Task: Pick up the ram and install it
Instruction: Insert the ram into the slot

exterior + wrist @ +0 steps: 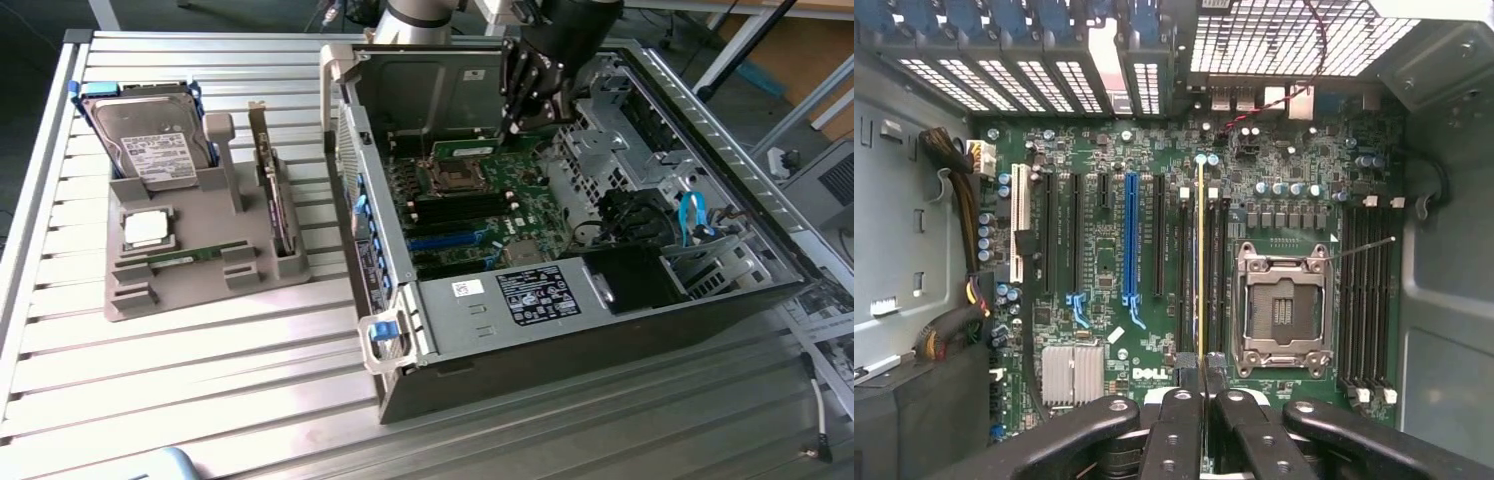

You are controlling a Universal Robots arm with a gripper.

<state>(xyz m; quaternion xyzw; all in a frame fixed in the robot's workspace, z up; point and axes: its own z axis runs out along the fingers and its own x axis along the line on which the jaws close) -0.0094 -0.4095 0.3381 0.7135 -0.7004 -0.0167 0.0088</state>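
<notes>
In the exterior view, an open case (534, 372) lies on its side on a slatted table (200, 400), with the motherboard (497, 205) facing up. The arm reaches down into the case from the far side. Its gripper (513, 133) is clamped on the ram (467, 150), which lies level just above the board, on the near side of the socket (447, 180). Whether the ram touches the board cannot be told from here. Well apart, toward the exterior view's left, a grey tray (187, 292) holds a hard drive (154, 140), a processor (144, 228), an upright card (276, 195) and a second stick (180, 257) lying flat in its groove. In the wrist view, the camera looks straight down on the motherboard (1154, 345). The ram (1201, 260) shows edge-on as a thin yellow-green line. It is pinched near its middle between the two black fingers (1177, 420) of the gripper (1201, 385). It runs along the bank of black slots between the blue slot (1131, 240) and the empty socket (1284, 305), just beside the socket. Whether it sits in a slot or hangs above one cannot be told. A second bank of slots (1364, 290) lies on the socket's other side, and a silver heatsink (1071, 373) sits near the blue slot.
</notes>
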